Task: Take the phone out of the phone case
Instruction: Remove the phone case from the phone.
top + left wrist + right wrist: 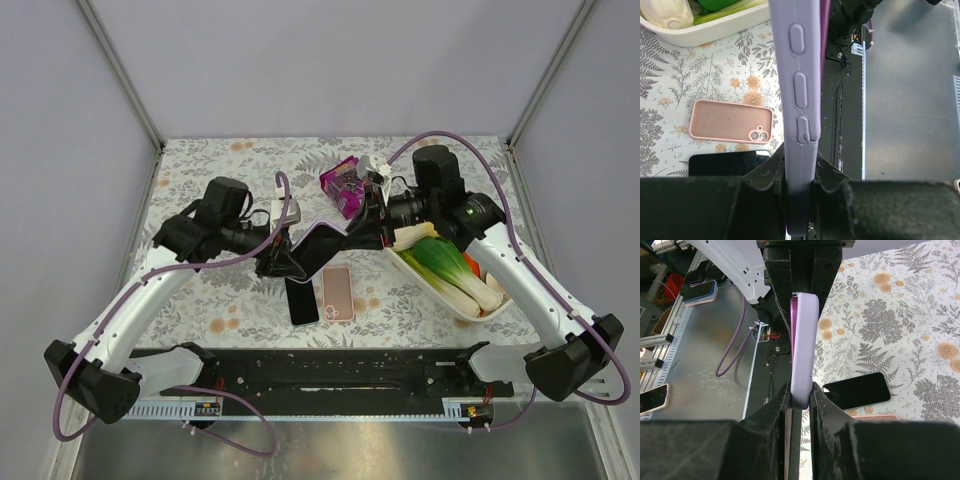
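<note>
A lavender phone case (800,95) hangs edge-on above the table, held at both ends. My left gripper (800,200) is shut on its near end, by the side buttons. My right gripper (801,395) is shut on the opposite end (804,350). From above, the case (325,232) spans the gap between the left gripper (288,260) and the right gripper (365,225), showing a dark face. The phone inside it cannot be made out clearly. On the table below lie a bare black phone (303,300) and an empty pink case (337,292).
A white tray (432,288) with leek and green vegetables sits right of centre under the right arm. A purple bag lies behind the grippers. The black base rail (330,370) runs along the table's near edge.
</note>
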You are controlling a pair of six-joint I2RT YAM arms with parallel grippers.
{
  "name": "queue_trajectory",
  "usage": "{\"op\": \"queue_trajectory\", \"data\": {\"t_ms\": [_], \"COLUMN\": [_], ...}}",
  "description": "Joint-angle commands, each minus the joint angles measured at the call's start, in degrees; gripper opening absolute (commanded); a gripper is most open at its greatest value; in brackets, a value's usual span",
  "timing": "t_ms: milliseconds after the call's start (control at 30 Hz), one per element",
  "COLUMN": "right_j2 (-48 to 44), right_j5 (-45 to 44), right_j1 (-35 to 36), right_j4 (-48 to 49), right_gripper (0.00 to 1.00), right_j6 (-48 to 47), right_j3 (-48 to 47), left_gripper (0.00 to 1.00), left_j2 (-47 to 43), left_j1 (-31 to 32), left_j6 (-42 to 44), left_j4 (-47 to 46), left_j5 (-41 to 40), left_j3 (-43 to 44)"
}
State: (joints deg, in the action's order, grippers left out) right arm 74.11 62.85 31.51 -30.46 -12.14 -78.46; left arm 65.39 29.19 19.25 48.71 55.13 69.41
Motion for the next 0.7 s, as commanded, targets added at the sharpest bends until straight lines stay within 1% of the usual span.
{"op": "queue_trajectory", "data": {"t_ms": [0, 200, 367, 500, 667], "right_j2": [-1.4, -2.8, -4.0, -3.7, -2.7], "right_j5": [3.3, 8.6, 8.9, 9.8, 10.1], "right_j1": [0.6, 1.4, 5.2, 7.7, 11.1], "right_j4": [-2.9, -10.7, -15.7, -20.7, -29.4], "right_gripper": [0.11, 0.06, 0.04, 0.03, 0.03], "right_j6": [-4.4, -11.4, -16.8, -21.4, -28.8], "right_j3": [-1.3, -2.0, -2.6, -4.3, -8.2], "left_gripper": [0.00, 0.00, 0.00, 0.00, 0.00], "left_j2": [0.1, 1.7, 4.5, 6.8, 8.2], "left_j1": [-0.1, -0.1, -0.1, -0.2, 0.0], "left_j6": [4.9, 9.7, 12.4, 12.3, 8.4], "left_j4": [1.0, 3.1, 4.2, 3.7, -2.2], "left_j5": [5.1, 6.5, 6.7, 7.3, 7.1], "left_j3": [3.1, 3.8, 5.7, 8.0, 8.4]}}
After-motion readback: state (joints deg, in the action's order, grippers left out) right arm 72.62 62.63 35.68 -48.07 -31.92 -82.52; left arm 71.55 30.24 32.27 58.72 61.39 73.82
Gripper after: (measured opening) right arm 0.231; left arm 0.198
